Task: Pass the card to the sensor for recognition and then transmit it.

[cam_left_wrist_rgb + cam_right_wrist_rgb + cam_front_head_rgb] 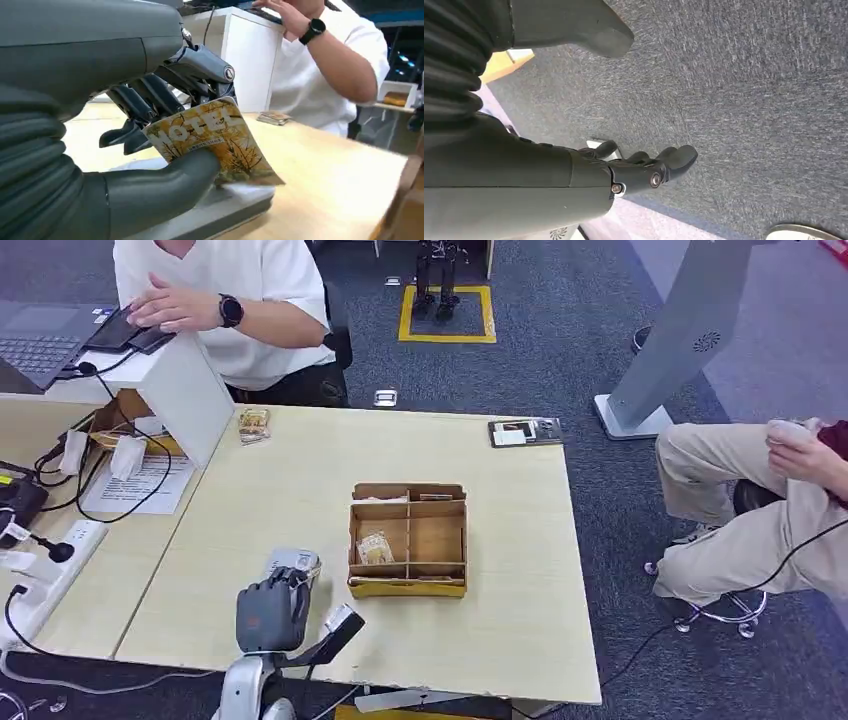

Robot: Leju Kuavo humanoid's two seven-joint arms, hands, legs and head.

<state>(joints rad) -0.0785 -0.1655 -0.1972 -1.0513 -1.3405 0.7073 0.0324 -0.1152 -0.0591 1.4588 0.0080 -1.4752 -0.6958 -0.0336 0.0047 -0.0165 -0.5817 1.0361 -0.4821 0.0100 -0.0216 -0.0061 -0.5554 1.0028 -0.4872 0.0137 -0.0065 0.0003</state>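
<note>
The pale wooden surface [520,570] spans most of the head view, with grey carpet [560,360] beyond it. A person in a white shirt [250,300] sits at the far left corner, one hand with a dark watch resting on devices beside a laptop [40,335]. A second person in beige trousers [740,510] sits on a stool off the right side of the surface. A white angled panel [185,395] stands near the far left edge, with cables and papers beside it.

Near the middle of the surface sits a wooden compartment box [408,540]; one of its left compartments holds a small yellowish packet. A dark device [525,431] lies at the far right edge, and a small stack of cards [254,424] lies near the far left edge.

The left robot hand [272,612] hovers over the near left part of the surface, just above a flat grey sensor [220,210]. It is clamped on the card [215,142], a yellow one printed "HOTEL" with a branch pattern, pinched between the thick thumb below and the darker fingers [145,107] above. The card's lower edge is close over the sensor; I cannot tell if they touch.

The right robot hand [644,167] hangs above the carpet, its fingers loosely curled and holding nothing.
</note>
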